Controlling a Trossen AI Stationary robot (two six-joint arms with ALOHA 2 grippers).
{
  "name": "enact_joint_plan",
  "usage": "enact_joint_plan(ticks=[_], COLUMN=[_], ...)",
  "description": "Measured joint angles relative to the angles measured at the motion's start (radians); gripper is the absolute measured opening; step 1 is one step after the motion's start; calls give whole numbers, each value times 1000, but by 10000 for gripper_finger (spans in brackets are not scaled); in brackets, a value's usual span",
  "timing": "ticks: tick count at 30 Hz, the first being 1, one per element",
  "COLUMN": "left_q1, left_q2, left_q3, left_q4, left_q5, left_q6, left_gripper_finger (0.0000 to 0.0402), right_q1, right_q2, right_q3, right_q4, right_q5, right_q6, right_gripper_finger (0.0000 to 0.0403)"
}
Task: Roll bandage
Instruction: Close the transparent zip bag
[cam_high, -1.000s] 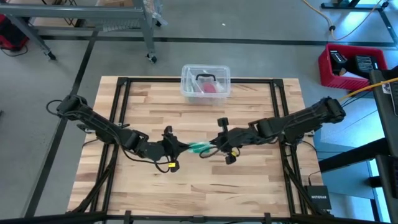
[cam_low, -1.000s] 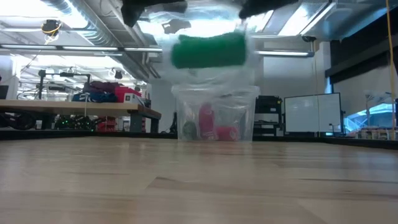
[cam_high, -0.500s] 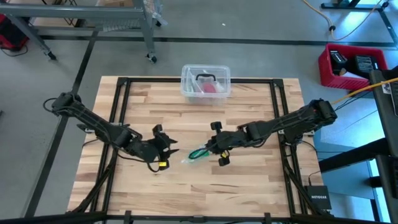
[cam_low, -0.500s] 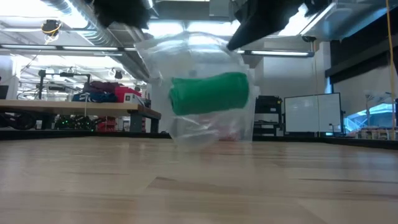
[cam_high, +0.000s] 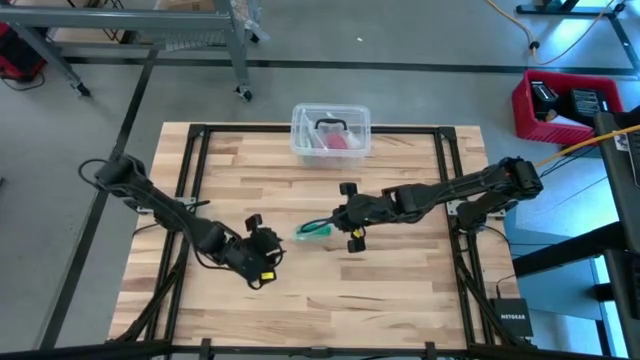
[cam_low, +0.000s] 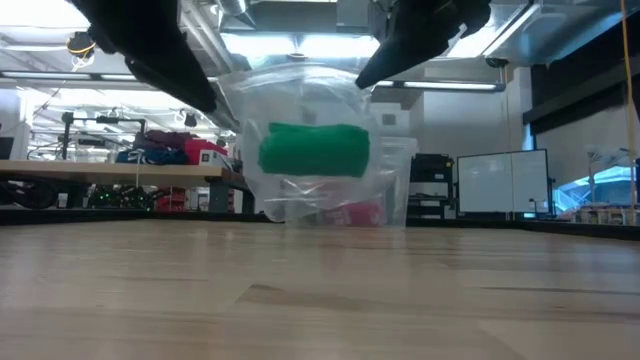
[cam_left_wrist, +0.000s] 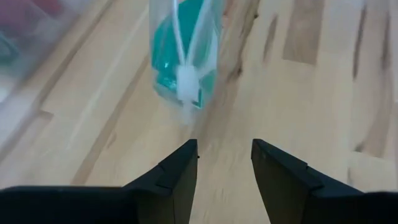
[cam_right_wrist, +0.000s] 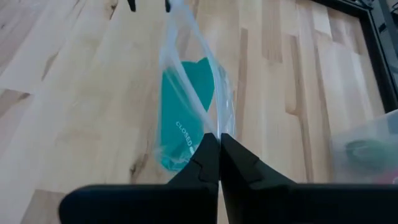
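Note:
The bandage (cam_right_wrist: 185, 106) is a teal-green rolled wad inside a clear zip bag (cam_right_wrist: 193, 74). In the low view the wad (cam_low: 313, 152) hangs in the bag above the table. My right gripper (cam_right_wrist: 219, 142) is shut on the bag, reaching in from the table's right toward the middle (cam_high: 338, 222). My left gripper (cam_left_wrist: 224, 155) stands open a little to the near left of the bag (cam_high: 266, 246), with nothing between its fingers. The bag (cam_left_wrist: 183, 56) lies ahead of it, apart. My right gripper pinches the clear bag's edge by the printed zip strip (cam_right_wrist: 200, 132) between its two fingers. The fingers come from the table's right, slanting down. The bag hangs from them with the wad inside, its bottom (cam_low: 320, 212) clear of the tabletop.
A clear plastic tub (cam_high: 331, 131) with a pink-red item stands at the table's far edge, middle. A red crate (cam_high: 565, 100) sits on the floor beyond the right edge. Bare wood lies along the near side of the table (cam_high: 330, 300).
My left gripper has opened, let go of the bag and drawn back toward the table's near left. The bag, before stretched between both grippers, now hangs from my right gripper alone and sits lower, and my right gripper has shifted slightly toward the left.

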Motion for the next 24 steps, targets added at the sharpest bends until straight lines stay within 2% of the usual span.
enact_joint_plan(ticks=[7, 12, 14, 19, 24], left_q1=[25, 23, 23, 24, 24], left_q2=[45, 45, 45, 45, 45], left_q3=[1, 1, 1, 1, 1], left_q4=[-2, 67, 93, 120, 142], left_q5=[-100, -105, -85, 44, 19], left_q6=[-28, 19, 28, 45, 57], left_gripper_finger=[143, 143, 143, 143, 143], right_q1=[3, 3, 3, 3, 3], right_q2=[0, 0, 0, 0, 1], right_q3=[0, 0, 0, 0, 0], right_q4=[1, 2, 1, -1, 5], right_q5=[-10, -10, -10, -10, -10], right_q6=[1, 0, 0, -4, -5], right_gripper_finger=[1, 2, 4, 2, 4])
